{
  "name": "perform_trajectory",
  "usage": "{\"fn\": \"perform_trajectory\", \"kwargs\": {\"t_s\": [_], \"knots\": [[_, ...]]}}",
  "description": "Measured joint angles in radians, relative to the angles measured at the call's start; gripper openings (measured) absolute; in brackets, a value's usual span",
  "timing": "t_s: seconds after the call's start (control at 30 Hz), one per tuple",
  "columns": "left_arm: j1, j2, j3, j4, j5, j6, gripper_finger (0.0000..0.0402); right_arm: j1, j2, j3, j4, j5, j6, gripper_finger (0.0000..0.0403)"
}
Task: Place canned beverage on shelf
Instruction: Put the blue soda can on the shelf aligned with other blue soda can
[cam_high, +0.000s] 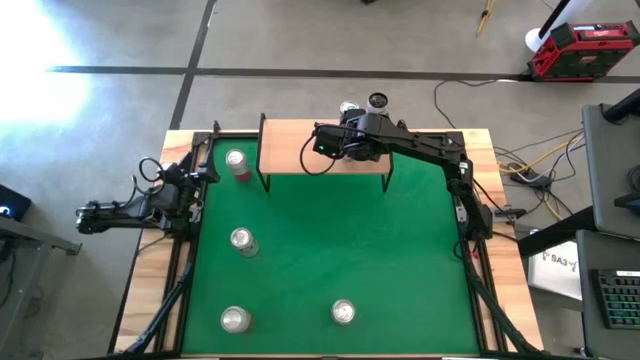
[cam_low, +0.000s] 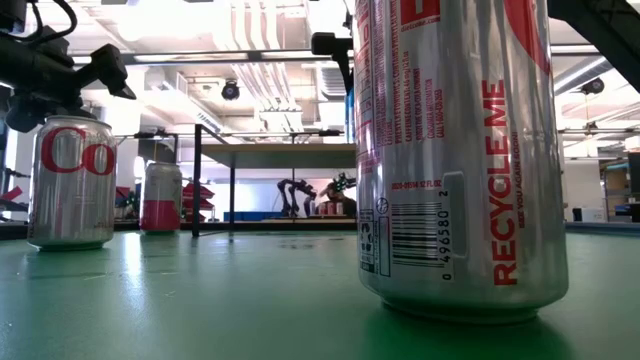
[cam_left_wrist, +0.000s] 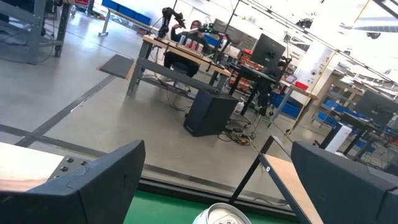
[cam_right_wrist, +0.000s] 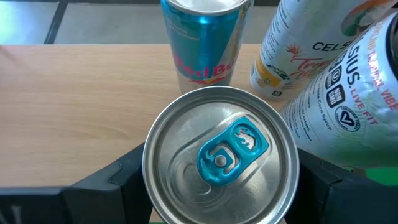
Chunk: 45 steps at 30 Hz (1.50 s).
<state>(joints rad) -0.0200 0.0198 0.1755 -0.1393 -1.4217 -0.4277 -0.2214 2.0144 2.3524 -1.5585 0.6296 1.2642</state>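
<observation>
Right gripper (cam_high: 348, 128) is out over the shelf (cam_high: 290, 150), near the shelf's far edge in the high view. Its wrist view looks down on a can with a blue pull tab (cam_right_wrist: 221, 155), upright on the light wooden top, the dark jaws set close against either side of it. Jaws part open, closed on that can as far as the view shows; contact itself sits at the picture's edge, so grip is probable, not certain.

Just beyond the held can on the shelf: a blue and silver can (cam_right_wrist: 202, 43) and two white cans (cam_right_wrist: 292, 53) with orange lettering, one nearer the camera, tilted in the picture.

Left gripper (cam_high: 185, 180) waits at the left rim of the bench (cam_high: 320, 250), jaws wide open, nothing between them. Its wrist view catches only the top of one can (cam_left_wrist: 221, 215) below.

On the green mat: a red and silver can (cam_high: 238, 164) beside the shelf's left legs, and three silver-topped cans (cam_high: 243, 241) nearer the front. The low view shows a Coke can (cam_low: 70, 182) at left and a large silver can marked "RECYCLE ME" (cam_low: 460, 160) close to the lens.
</observation>
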Motion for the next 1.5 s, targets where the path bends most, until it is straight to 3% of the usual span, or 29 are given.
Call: {"fn": "perform_trajectory", "kwargs": {"t_s": [0.27,0.57,0.9,1.5], "knots": [[0.000,0.000,0.000,0.000,0.000,0.000,0.0389,0.000,0.000,-0.010,0.000,-0.002,-0.005,0.0252],[0.000,0.000,0.000,0.000,0.000,0.000,0.0389,0.000,0.000,-0.018,0.017,0.002,0.005,0.0289],[0.000,0.000,0.000,0.000,0.000,0.000,0.0389,0.001,0.000,-0.018,0.032,0.001,-0.007,0.0299],[0.000,0.000,0.000,0.000,0.000,0.000,0.0389,0.035,0.000,-0.019,0.004,-0.001,0.045,0.0351]]}}
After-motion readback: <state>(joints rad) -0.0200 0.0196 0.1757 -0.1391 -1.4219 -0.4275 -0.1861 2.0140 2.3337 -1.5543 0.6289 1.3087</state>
